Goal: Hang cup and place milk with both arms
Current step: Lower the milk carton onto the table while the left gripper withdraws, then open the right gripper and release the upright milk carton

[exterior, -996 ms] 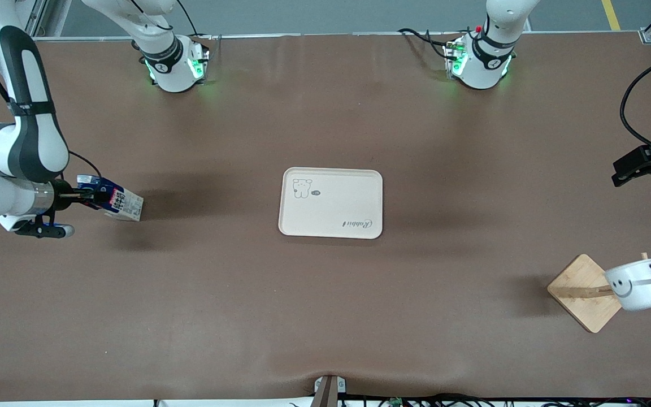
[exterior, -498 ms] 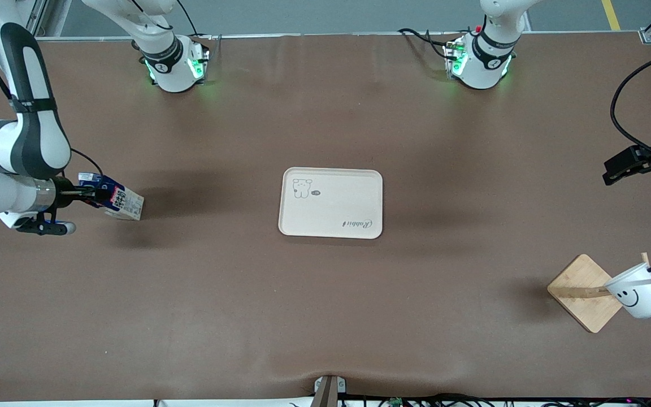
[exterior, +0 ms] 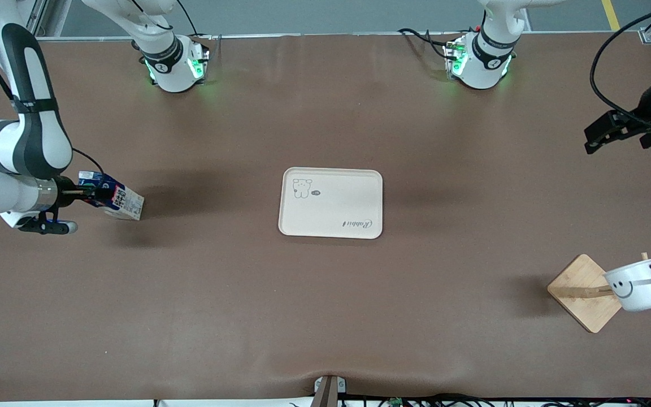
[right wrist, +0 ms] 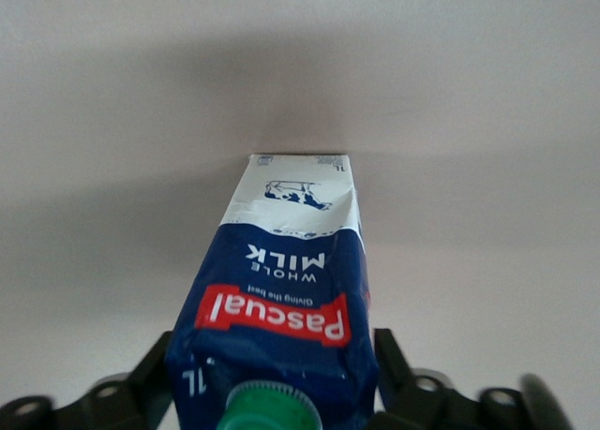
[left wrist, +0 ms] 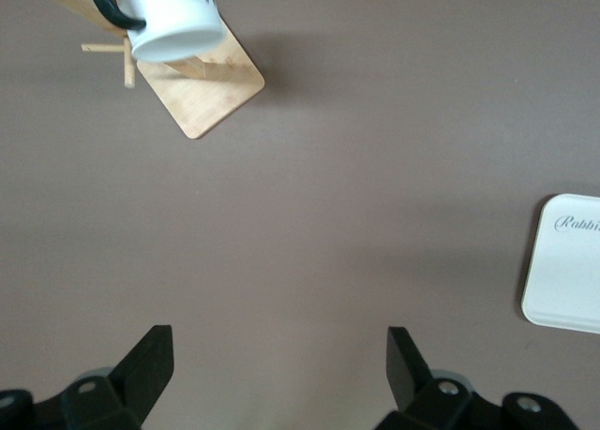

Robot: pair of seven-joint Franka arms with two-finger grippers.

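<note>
The milk, a carton with a dark blue top and a green cap, is tilted in my right gripper over the table at the right arm's end. In the right wrist view the black fingers press both sides of the milk. The white cup with a smiley face hangs by its black handle on a peg of the wooden rack. My left gripper is open and empty, up in the air over the left arm's end of the table. The left wrist view shows the cup well apart from its fingers.
A cream tray with a bear print lies at the table's middle, also in the left wrist view. The rack's square base stands near the left arm's end, nearer the front camera than the tray. A black cable loops above the left gripper.
My left gripper has drawn up and away from the rack, toward its base. The cup swung on its peg. The right gripper and milk have barely moved.
</note>
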